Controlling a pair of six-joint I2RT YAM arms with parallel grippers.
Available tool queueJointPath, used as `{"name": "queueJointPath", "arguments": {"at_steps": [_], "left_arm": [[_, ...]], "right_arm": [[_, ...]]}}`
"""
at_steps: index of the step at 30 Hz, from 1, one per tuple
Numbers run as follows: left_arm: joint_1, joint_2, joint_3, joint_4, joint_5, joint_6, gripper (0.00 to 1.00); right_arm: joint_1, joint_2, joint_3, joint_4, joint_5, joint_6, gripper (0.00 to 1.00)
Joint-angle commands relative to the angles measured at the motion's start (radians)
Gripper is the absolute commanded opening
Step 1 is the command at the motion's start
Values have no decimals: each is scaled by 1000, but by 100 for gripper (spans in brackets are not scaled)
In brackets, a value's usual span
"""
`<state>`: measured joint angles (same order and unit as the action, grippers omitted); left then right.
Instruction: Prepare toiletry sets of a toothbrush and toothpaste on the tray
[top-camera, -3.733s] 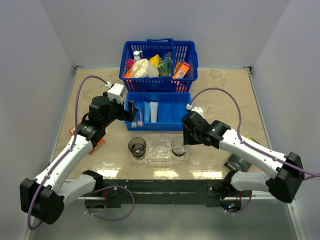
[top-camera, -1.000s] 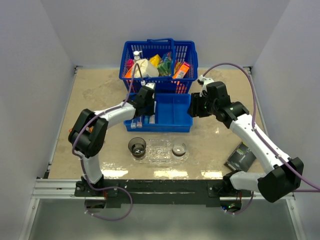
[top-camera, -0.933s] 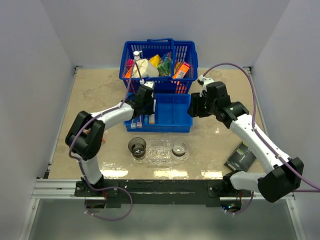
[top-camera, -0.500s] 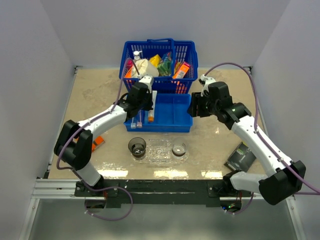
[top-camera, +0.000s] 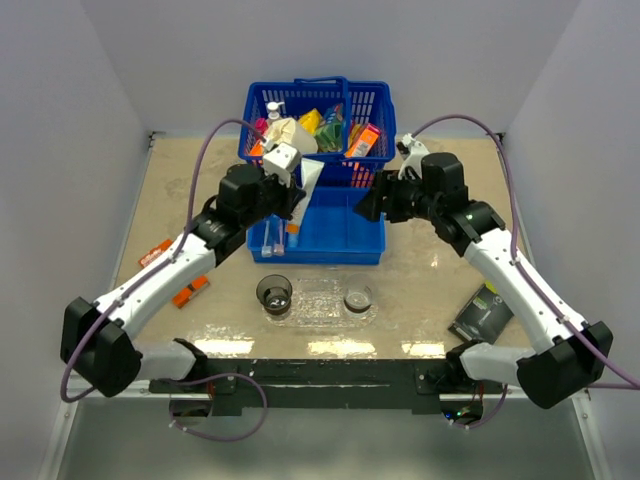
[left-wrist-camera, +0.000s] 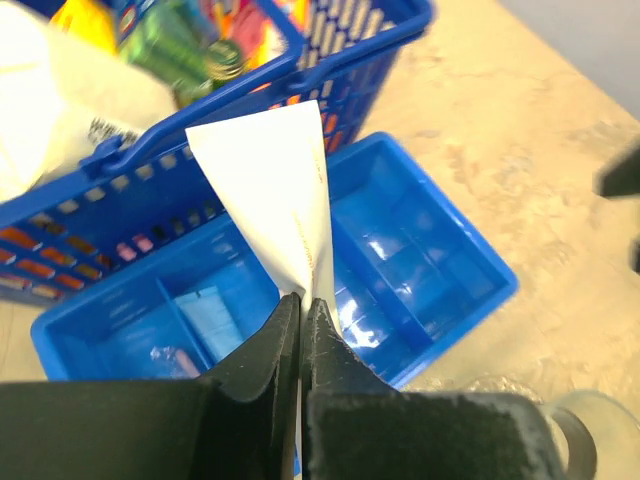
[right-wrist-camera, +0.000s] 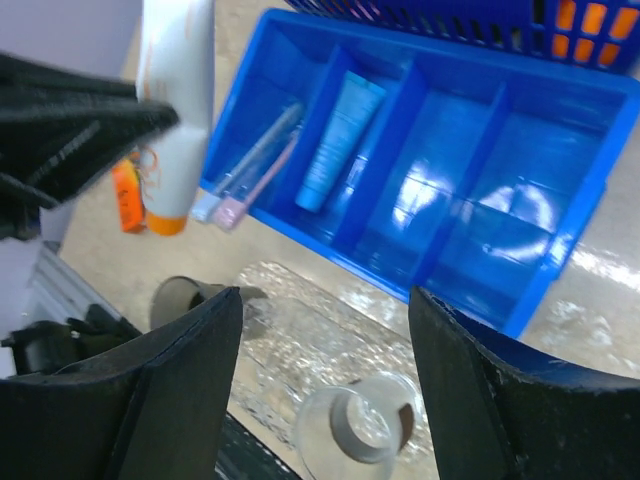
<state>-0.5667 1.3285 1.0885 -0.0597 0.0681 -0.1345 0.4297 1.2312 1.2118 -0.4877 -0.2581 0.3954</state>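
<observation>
My left gripper (top-camera: 296, 192) (left-wrist-camera: 301, 300) is shut on the middle of a white toothpaste tube (top-camera: 303, 190) (left-wrist-camera: 273, 195). The tube hangs orange cap down (right-wrist-camera: 180, 110) above the blue divided bin (top-camera: 345, 240). In the bin lie two toothbrushes (right-wrist-camera: 252, 165) (top-camera: 270, 236) and a pale blue toothpaste tube (right-wrist-camera: 338, 140) (left-wrist-camera: 208, 315). The clear oval tray (top-camera: 318, 302) (right-wrist-camera: 290, 335) carries a smoky cup at the left end (top-camera: 274, 292) (top-camera: 357, 298) and a clear cup at the right. My right gripper (top-camera: 374, 205) (right-wrist-camera: 325, 300) is open and empty above the bin's right side.
A blue handled basket (top-camera: 318, 125) full of packets and a pump bottle stands behind the bin. An orange item (top-camera: 190, 290) lies on the table at the left. A dark packet (top-camera: 480, 315) lies at the right.
My left arm has lifted the white tube up out of the bin. My right gripper has opened wider and tilted over the bin.
</observation>
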Motion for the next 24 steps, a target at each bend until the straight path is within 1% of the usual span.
{"name": "queueJointPath", "arguments": {"at_steps": [1,3,5,9,12,17,21,23,24], "left_arm": [[-10,-110,-74,83,218,101,0],[-13,-170,-148,136,286,96,0],[-15,-205,-209,187,318,88,0],[-16,-270,-263,224,392,76,0],[-18,-288,-280,236,436,75,0],[-30,-314,-295,242,431,64,0],[-33,-334,-297,241,412,68,0],[-36,-338,-299,238,401,70,0],[-39,-338,-297,235,388,72,0]], "right_arm": [[7,-1,55,129,-136,89,71],[21,2,57,155,-138,111,71],[49,17,67,164,-133,123,70],[102,53,97,176,-92,137,69],[126,88,121,204,-107,152,67],[161,128,152,219,-113,155,60],[167,126,143,228,-130,163,56],[169,128,135,241,-156,174,49],[169,128,132,241,-165,178,48]]}}
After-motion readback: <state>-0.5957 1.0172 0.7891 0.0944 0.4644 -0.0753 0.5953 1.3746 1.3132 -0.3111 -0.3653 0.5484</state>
